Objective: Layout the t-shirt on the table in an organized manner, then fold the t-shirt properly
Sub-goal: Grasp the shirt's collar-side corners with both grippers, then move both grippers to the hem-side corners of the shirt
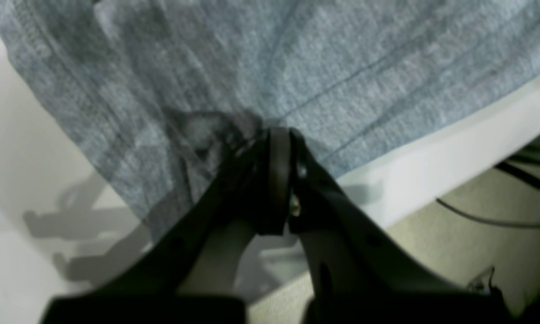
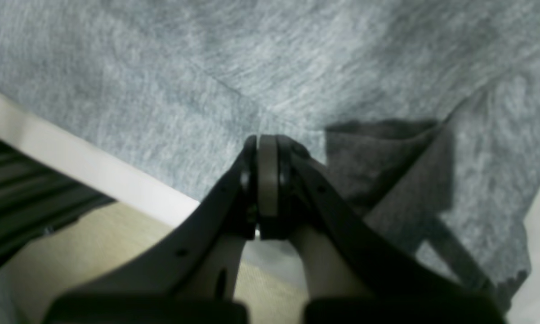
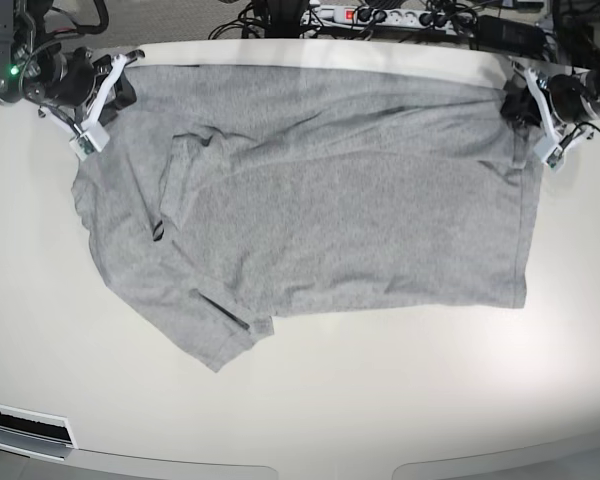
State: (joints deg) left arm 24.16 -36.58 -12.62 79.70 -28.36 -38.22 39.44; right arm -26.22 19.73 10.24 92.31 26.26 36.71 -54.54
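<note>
The heather-grey short-sleeved cotton t-shirt (image 3: pixel 330 200) lies spread across the far half of the glossy off-white desk (image 3: pixel 380 400), plain side up, its far edge running along the desk's back rim. It is not yet flat: a sleeve is doubled over near the base view's left, and a loose flap sticks out toward the near side.

The left gripper (image 1: pixel 279 135) is at the shirt's far corner on the base view's right, its fingers (image 1: pixel 278 180) pressed together with the hem of the cloth pinched between them. The right gripper (image 2: pixel 266 139) is at the opposite far corner, fingers (image 2: pixel 267 180) likewise closed tight on a fold of grey fabric just inside the desk's edge.

The shirt looks light, limp and thin; it will likely sag and crease wherever it is unsupported, and it should slide easily over the smooth desk. Pinching it at two corners of one edge, as now, seems the sound place to hold, since tension between the two grips should pull wrinkles out. A single-layer pinch may slip, so taking the hem seam is safer.

No containers are in view, so there is nothing to report inside any.
</note>
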